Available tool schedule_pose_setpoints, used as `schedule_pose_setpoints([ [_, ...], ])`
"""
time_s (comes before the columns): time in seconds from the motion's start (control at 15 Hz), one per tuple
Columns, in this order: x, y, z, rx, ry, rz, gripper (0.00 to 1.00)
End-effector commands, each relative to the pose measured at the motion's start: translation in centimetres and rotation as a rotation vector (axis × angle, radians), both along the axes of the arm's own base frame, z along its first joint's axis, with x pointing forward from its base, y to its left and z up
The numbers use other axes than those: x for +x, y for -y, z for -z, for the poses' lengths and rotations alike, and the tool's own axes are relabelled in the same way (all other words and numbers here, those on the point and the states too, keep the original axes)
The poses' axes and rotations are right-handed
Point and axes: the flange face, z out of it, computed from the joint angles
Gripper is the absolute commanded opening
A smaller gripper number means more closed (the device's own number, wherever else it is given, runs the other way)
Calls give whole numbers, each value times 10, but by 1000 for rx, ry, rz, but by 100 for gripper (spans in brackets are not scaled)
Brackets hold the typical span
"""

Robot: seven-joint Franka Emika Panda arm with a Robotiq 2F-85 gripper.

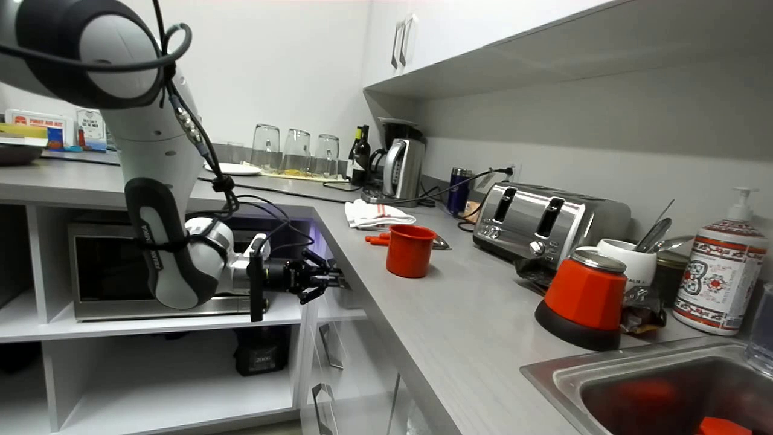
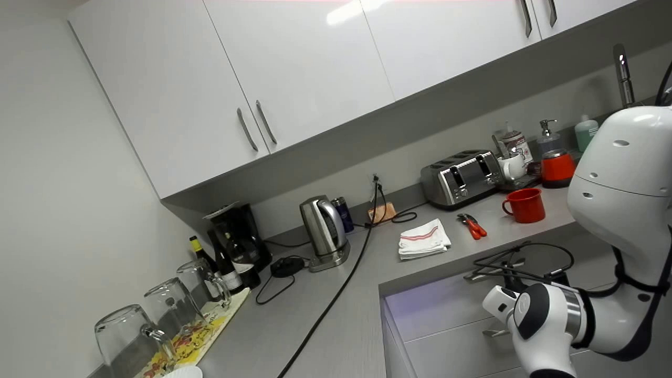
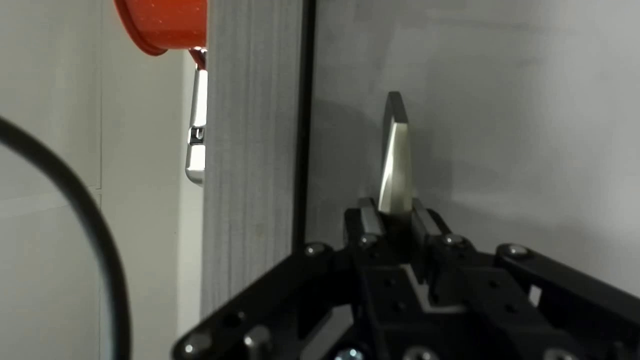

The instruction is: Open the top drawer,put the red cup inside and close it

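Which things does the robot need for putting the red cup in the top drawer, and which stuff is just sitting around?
For the job:
top drawer
silver handle, pinched between the jaws
red cup, not in the drawer yet

Just lying about:
toaster
kettle
folded towel
red-handled tool
red-orange container with a metal lid

Exterior view set near sink, just above counter, looking along it toward kettle
Exterior view above counter level, near glass mugs, tilted, facing toaster and cupboards
Both exterior views share red cup, kettle, toaster, arm
Wrist view very near drawer front and handle, turned sideways, also catching red cup
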Motion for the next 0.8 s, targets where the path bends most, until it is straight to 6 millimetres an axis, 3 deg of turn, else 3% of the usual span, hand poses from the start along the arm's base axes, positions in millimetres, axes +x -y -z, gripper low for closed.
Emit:
schedule_pose_setpoints([
  [0.0,-11,-16,2,-11,7,-44,4],
  [0.73,-71,-62,15,-30,38,-204,4],
])
